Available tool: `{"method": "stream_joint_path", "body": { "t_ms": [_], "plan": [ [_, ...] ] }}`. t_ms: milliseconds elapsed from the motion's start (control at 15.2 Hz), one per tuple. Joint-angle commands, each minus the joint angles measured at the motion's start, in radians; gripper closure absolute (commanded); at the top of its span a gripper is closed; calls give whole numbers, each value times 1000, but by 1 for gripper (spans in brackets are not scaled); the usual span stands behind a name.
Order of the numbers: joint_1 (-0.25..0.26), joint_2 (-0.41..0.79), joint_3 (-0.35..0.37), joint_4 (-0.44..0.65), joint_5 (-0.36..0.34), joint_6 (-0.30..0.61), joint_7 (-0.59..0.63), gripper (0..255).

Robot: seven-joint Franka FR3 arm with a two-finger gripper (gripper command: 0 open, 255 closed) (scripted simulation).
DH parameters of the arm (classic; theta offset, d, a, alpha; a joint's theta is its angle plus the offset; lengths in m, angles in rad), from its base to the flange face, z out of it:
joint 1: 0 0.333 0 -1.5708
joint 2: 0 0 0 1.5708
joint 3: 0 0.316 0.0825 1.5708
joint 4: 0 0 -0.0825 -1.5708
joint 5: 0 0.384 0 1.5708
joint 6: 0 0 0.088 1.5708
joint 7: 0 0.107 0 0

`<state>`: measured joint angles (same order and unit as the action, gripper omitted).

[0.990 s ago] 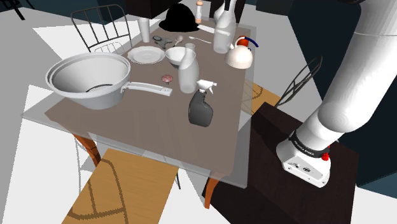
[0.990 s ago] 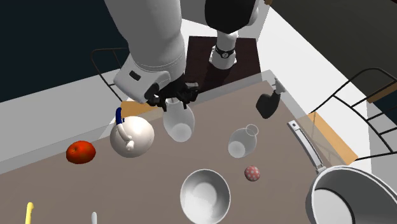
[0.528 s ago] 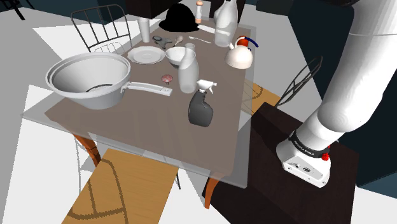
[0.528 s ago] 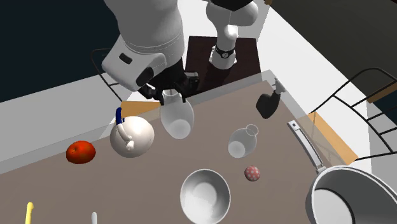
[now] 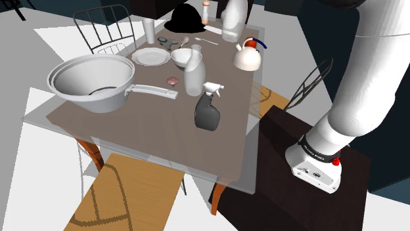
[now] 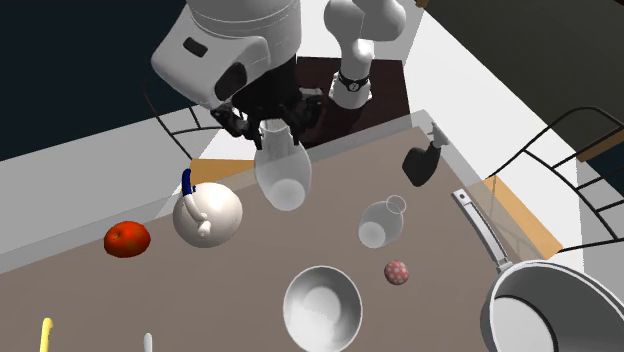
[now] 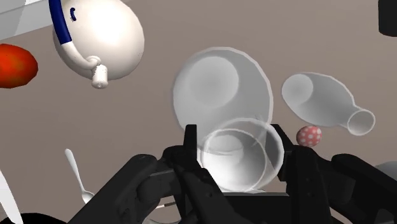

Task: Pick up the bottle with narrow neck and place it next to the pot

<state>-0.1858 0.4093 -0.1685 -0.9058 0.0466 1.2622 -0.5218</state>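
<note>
Brown table (image 5: 141, 128), gripper (image 7: 238, 141) clasping clear bottle (image 7: 219, 86)

No lettering can be read; the black band (image 5: 315, 155) round the arm's (image 5: 368, 85) lowest joint, above the stand (image 5: 266, 187), bears small white marks too tiny to make out

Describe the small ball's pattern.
The small ball is pink with white dots, clearest in the wrist view.

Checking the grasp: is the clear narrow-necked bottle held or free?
Held: the black hand's fingers clasp the clear narrow-necked bottle at the neck.
</note>
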Motion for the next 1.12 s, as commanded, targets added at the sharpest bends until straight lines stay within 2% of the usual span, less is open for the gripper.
{"method": "stream_joint_path", "body": {
  "t_ms": [0,462,1056],
  "plan": [
    [35,-72,7,-93,-12,22,33,255],
    [141,-246,55,-266,-41,21,173,255],
    [257,-367,143,-328,-48,-39,375,255]
  ]
}}
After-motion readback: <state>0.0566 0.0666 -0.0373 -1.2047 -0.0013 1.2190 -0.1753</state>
